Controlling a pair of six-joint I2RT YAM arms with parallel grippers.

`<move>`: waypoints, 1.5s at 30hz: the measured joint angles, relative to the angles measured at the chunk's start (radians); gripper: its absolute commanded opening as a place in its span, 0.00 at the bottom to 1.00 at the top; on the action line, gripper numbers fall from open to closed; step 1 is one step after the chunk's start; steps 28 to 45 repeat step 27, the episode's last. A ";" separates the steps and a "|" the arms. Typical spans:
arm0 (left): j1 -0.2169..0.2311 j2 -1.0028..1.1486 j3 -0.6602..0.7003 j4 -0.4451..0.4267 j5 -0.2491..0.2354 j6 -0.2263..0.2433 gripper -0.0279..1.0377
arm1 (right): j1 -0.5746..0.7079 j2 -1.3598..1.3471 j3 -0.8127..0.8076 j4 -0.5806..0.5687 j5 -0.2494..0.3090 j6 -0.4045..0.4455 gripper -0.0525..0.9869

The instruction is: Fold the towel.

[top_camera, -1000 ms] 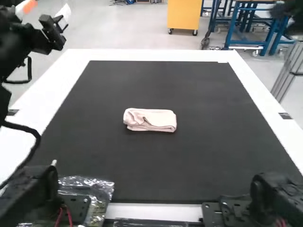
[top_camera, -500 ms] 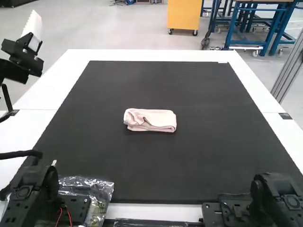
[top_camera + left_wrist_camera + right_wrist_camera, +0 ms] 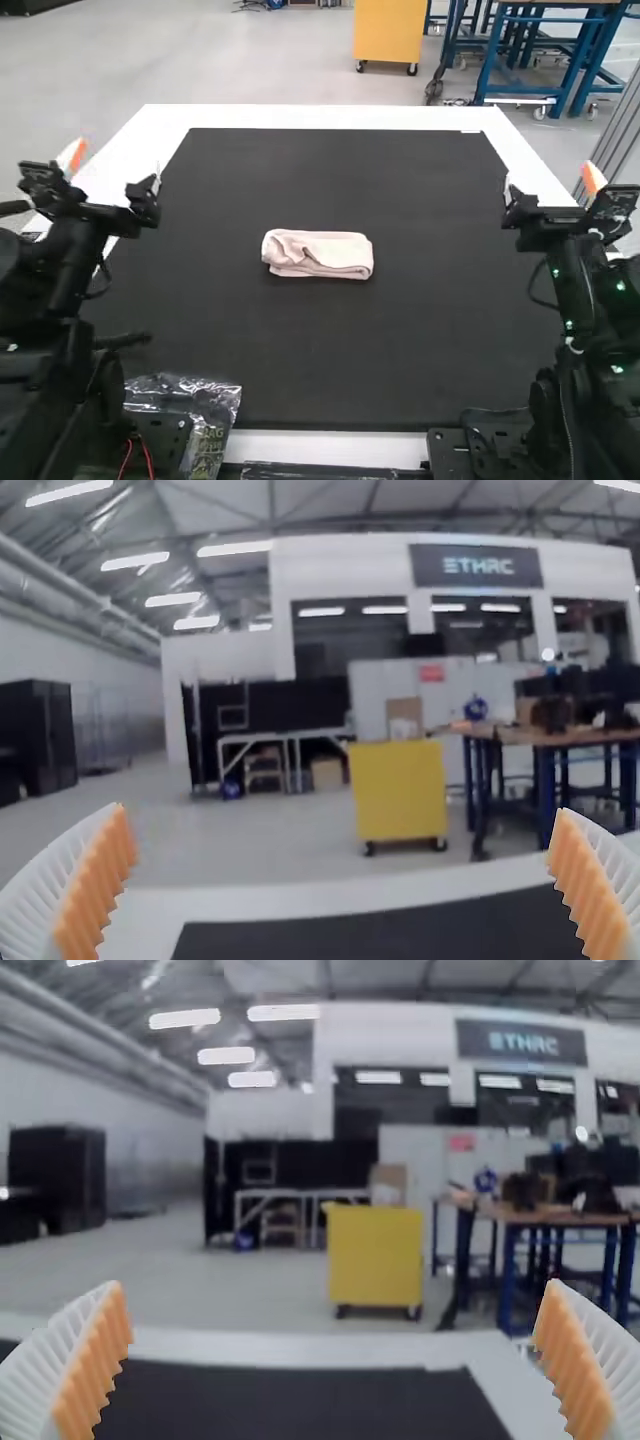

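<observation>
From the high view, I have the pale pink cloth towel [image 3: 318, 254] around the middle of the black mat [image 3: 300, 350], which lies on the white table [image 3: 320, 117]. The towel is a compact, layered bundle, longer from left to right than from near to far, with a loose-looking curl of fabric towards its left end. My left arm [image 3: 60, 270] stands on the left and my right arm [image 3: 580, 300] on the right, both well apart from the cloth. A crinkled clear plastic bag [image 3: 208, 405] sits at the near left.

I'd judge the folding essentially done: the main folds are in. At most, that curl might want a light press or tuck, though I can't count the layers from here.

In the left wrist view, my left gripper [image 3: 345, 885] has its white ribbed fingers spread wide, orange pads [image 3: 96, 890] facing each other with nothing between them.

In the right wrist view, my right gripper [image 3: 335, 1360] is likewise parted and empty, looking out past the table's far side.
</observation>
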 measured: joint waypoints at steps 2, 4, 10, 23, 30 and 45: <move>0.000 0.000 -0.023 -0.025 -0.027 0.003 0.94 | 0.000 -0.001 0.000 -0.077 0.017 0.008 0.94; 0.000 0.000 -0.030 -0.102 -0.048 -0.003 0.94 | -0.002 -0.002 0.000 -0.174 0.026 0.015 0.94; 0.000 0.000 -0.032 -0.404 -0.078 -0.071 0.94 | -0.010 -0.002 0.000 -0.429 0.040 0.010 0.94; 0.010 0.000 -0.032 -0.416 -0.085 -0.100 0.94 | -0.010 -0.002 0.000 -0.447 0.040 -0.013 0.94; 0.010 0.000 -0.032 -0.417 -0.085 -0.101 0.94 | -0.010 -0.002 0.000 -0.447 0.040 -0.013 0.94; 0.010 0.000 -0.032 -0.417 -0.085 -0.101 0.94 | -0.010 -0.002 0.000 -0.447 0.040 -0.013 0.94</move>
